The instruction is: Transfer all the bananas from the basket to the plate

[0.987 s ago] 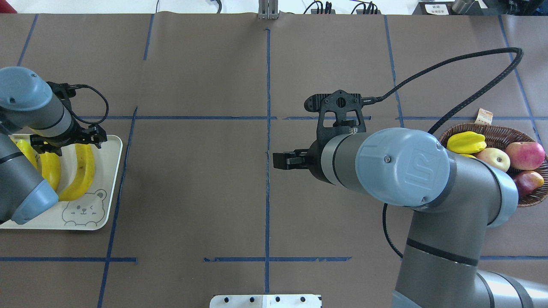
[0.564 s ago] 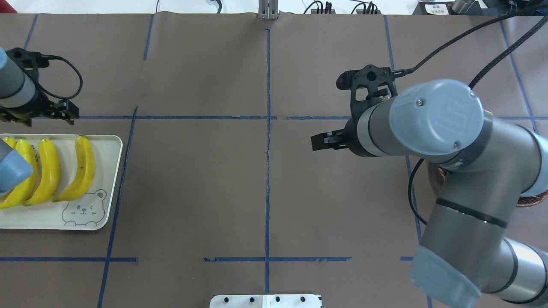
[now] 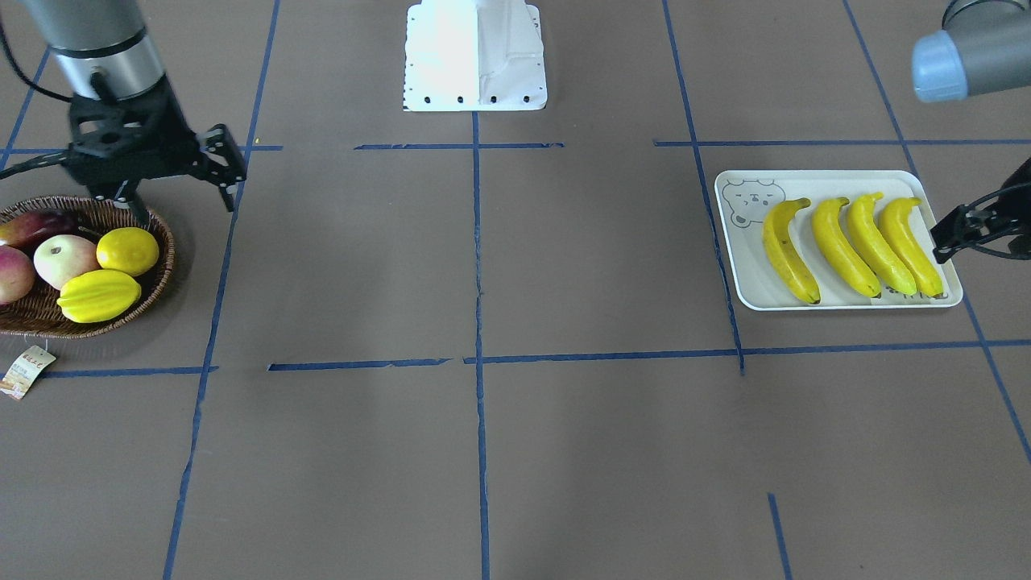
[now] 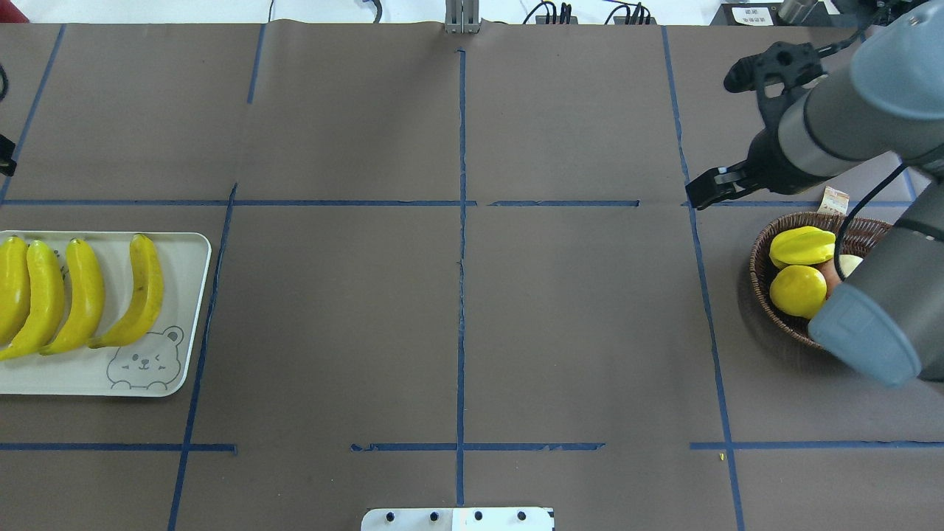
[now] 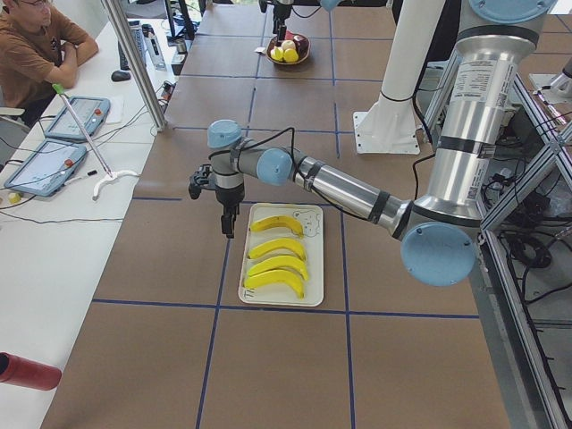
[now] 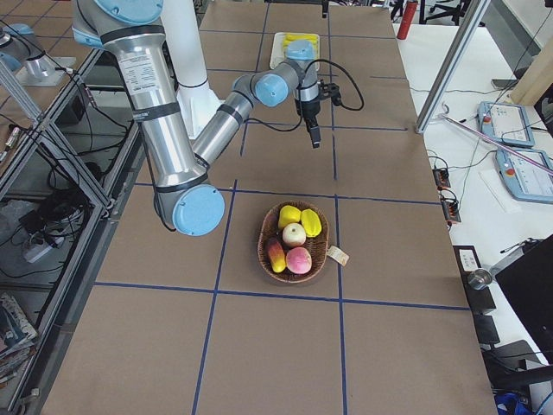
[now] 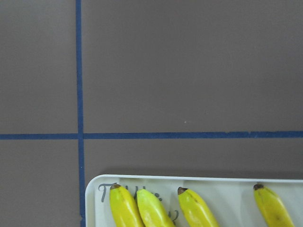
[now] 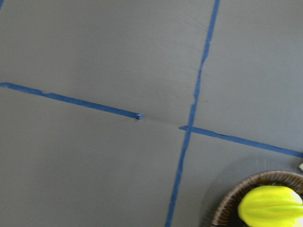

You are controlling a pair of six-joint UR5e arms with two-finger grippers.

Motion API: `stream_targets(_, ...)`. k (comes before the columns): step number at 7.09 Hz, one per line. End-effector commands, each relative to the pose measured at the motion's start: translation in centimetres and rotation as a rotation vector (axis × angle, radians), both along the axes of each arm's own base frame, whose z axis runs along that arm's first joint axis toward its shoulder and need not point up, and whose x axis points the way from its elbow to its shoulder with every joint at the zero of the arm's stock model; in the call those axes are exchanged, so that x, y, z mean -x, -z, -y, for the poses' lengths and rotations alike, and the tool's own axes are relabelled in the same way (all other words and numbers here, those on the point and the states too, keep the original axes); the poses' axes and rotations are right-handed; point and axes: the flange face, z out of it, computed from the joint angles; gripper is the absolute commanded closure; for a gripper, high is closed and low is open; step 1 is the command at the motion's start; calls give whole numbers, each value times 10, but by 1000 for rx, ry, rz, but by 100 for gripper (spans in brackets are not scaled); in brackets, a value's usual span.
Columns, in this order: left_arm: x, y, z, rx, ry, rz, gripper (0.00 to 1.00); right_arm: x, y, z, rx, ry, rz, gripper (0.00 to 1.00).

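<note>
Nearest the robot's side of the table, the four bananas [image 4: 82,295] lie side by side on the bear-printed plate [image 4: 196,318], curves running the same way, neighbours close or touching, none hanging over the rim. Level with it at the opposite end of the table, the wicker basket [image 3: 161,274] holds only other fruit: a ridged starfruit [image 3: 98,295], a lemon [image 3: 127,250], a pale apple [image 3: 64,259] and redder fruit [image 3: 12,274] behind. Its paper tag [image 3: 26,369] lies on the table outside the rim. The right view shows the whole basket and no banana in it, so the transfer looks complete, with nothing left to carry. Farther out, the right gripper [image 4: 704,195] hangs above bare table just beyond the basket, and the left gripper [image 3: 944,240] hangs off the plate's outer edge, just past the outermost banana. Neither carries anything. Both pincers stand wide open, and neither wrist camera shows its fingertips. What seems left is only for the arms to park.
</note>
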Motion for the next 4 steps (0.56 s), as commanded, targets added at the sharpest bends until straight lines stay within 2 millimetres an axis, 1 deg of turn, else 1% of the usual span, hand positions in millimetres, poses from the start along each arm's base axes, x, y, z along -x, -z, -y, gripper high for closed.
stream_targets(1,70,-70,0,8,-79,-124,0,-83,-67,39,51,83,39,0)
stream_targets(2,87,-100,-1,16,-97,-141,0,-115,-99,46,80,95,56,0)
stream_targets(3,93,-123,-15,47,-95,-143,0,-137,-131,56,103,103,70,0)
stream_targets(4,104,-133,-25,70,-68,-141,0,-152,-162,58,118,122,76,0)
